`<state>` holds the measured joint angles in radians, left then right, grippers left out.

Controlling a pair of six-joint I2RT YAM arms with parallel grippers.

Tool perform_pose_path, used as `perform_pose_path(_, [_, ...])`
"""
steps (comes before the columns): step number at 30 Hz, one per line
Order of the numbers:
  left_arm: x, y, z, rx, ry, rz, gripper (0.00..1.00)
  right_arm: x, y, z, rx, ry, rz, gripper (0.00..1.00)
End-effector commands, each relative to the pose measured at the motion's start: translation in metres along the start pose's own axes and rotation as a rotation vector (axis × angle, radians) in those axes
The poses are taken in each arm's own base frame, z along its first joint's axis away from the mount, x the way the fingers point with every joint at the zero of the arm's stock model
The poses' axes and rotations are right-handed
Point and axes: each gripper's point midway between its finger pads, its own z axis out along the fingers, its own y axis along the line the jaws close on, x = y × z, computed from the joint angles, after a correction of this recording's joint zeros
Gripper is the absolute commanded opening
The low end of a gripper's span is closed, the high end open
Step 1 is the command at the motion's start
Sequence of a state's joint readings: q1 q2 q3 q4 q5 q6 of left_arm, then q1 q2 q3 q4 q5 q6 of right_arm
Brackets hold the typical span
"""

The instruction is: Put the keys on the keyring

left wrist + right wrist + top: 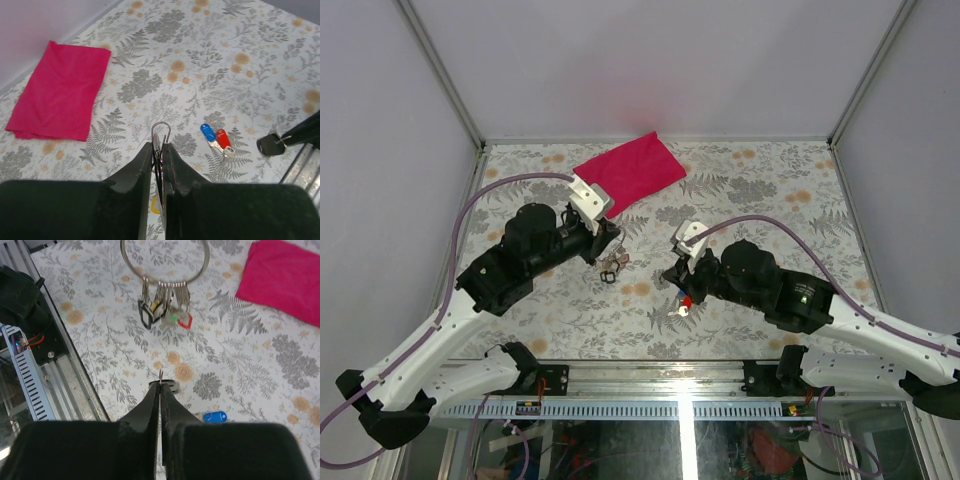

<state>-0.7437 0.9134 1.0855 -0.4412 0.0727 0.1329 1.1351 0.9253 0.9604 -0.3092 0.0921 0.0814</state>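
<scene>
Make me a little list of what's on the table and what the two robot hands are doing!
left gripper: shut on the keyring, holding it by the ring
right gripper: shut; a thin metal bit shows at its tips, can't tell what it is
blue key: lying on the table, not on the keyring
red key: lying right beside the blue key
cloth: pink, folded, flat near the back wall
job: not done yet
</scene>
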Motion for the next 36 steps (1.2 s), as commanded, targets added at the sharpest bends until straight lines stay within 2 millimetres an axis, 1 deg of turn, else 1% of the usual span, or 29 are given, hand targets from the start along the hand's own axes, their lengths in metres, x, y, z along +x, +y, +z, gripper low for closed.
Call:
perform_pose_path(1, [-0.043, -0.019, -0.007, 0.111, -0.159, 0.013, 0.00, -0.033, 0.006, -0.008, -0.043, -0.043, -0.097, 0.00])
perform_pose_path(7, [-0.045, -0.030, -0.006, 0.150, -0.154, 0.064, 0.00, -0.047, 0.003, -0.007, -0.039, -0.039, -0.172, 0.00])
perform_pose_path(12, [-0.045, -0.051, -0.008, 0.179, -0.159, 0.118, 0.00, -0.063, 0.007, -0.013, -0.065, -0.058, -0.220, 0.00])
perform_pose_path(14, [-0.045, -0.056, -0.008, 0.184, -0.157, 0.125, 0.00, -0.067, 0.003, -0.015, -0.047, -0.066, -0.242, 0.00])
perform_pose_path(18, [-0.047, -0.063, -0.007, 0.196, -0.159, 0.136, 0.00, -0.073, -0.012, -0.018, 0.029, -0.116, -0.299, 0.00])
perform_pose_path(20, [-0.048, -0.067, -0.008, 0.204, -0.163, 0.142, 0.00, -0.074, -0.015, -0.018, 0.039, -0.142, -0.339, 0.00])
perform_pose_path(25, [-0.049, -0.070, -0.006, 0.207, -0.160, 0.148, 0.00, -0.079, -0.007, -0.017, 0.001, -0.209, -0.386, 0.00])
perform_pose_path(30, [-0.049, -0.075, -0.004, 0.220, -0.156, 0.151, 0.00, -0.080, -0.005, -0.011, -0.010, -0.206, -0.381, 0.00])
perform_pose_path(36, [-0.049, -0.077, -0.002, 0.213, -0.150, 0.154, 0.00, -0.087, 0.001, -0.007, -0.031, -0.257, -0.401, 0.00])
